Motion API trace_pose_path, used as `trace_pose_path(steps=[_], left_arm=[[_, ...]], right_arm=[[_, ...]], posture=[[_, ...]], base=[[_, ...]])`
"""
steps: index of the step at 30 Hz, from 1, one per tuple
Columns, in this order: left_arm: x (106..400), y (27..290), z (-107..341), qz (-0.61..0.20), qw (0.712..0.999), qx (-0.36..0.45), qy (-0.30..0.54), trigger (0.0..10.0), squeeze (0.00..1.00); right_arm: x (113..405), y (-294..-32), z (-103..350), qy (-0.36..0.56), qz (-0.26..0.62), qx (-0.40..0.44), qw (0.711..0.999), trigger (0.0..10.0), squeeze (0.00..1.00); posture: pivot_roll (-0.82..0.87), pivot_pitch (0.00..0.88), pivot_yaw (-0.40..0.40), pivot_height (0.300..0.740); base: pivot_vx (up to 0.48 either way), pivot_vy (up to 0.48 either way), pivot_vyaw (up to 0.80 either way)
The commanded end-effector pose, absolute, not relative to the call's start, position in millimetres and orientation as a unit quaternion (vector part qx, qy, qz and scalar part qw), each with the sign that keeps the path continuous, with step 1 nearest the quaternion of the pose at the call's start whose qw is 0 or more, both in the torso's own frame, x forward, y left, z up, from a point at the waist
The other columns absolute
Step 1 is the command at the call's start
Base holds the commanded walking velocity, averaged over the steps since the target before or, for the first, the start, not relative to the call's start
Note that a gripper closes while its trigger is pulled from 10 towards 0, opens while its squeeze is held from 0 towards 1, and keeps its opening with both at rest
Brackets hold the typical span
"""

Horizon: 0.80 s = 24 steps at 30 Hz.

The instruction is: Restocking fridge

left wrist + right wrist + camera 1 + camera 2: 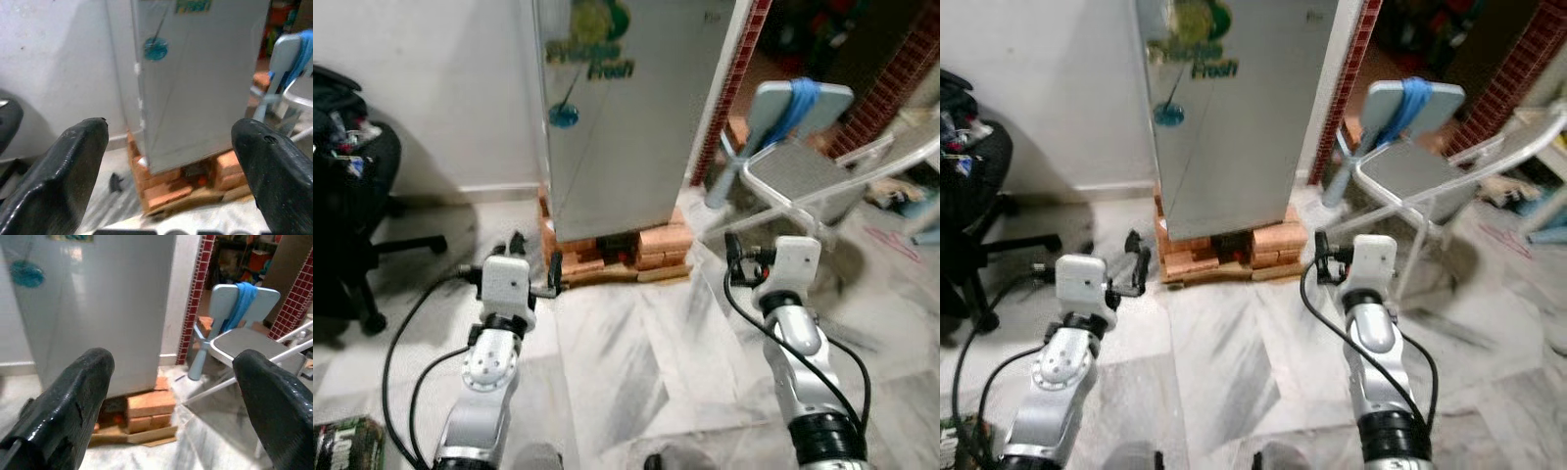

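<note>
A tall silver fridge (626,127) stands shut straight ahead against the white wall. It rests on a base of orange bricks (651,247) and bears a green sticker and a blue round sticker on its door. My left gripper (534,260) is raised in front of the fridge's lower left corner, open and empty. In the left wrist view the fingers (73,161) frame the fridge base. My right gripper (736,257) is held up near the lower right corner of the fridge, also open with nothing in it; its fingers (73,401) spread wide.
A black office chair (352,196) piled with things stands at the left. A folding chair with a blue cloth (798,147) stands at the right beside a red-tiled pillar (736,88). A dark packet (347,446) lies at my lower left on the marble floor.
</note>
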<state>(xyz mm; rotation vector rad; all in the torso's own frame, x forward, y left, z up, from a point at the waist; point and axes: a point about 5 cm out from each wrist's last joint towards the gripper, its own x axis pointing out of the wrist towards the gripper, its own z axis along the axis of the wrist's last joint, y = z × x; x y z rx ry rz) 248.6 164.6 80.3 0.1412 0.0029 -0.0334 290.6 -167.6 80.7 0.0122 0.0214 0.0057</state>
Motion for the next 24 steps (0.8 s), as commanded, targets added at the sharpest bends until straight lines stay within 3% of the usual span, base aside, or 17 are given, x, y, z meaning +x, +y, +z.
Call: trace_pose_path(steps=[1, 13, 24], left_arm=[[250.1, 156.1, 87.1, -0.027, 0.998, 0.057, -0.011, 10.0, 0.0], [252.0, 159.9, 85.8, -0.022, 0.997, 0.073, 0.009, 10.0, 0.0], [251.4, 155.3, 86.1, -0.026, 0.997, 0.068, 0.011, 10.0, 0.0]], right_arm=[[291.6, -179.5, 81.8, 0.014, -0.013, -0.004, 1.0, 10.0, 0.0], [289.4, -175.9, 79.2, 0.019, -0.013, 0.0, 1.0, 10.0, 0.0], [290.7, -179.3, 79.2, 0.019, -0.019, -0.004, 1.0, 10.0, 0.0]], posture=[[0.06, 0.069, -0.087, 0.74], [0.06, 0.07, -0.08, 0.74], [0.07, 0.071, -0.084, 0.74]], base=[[0.277, 0.39, -0.8], [0.332, 0.344, -0.8], [0.458, 0.0, -0.8]])
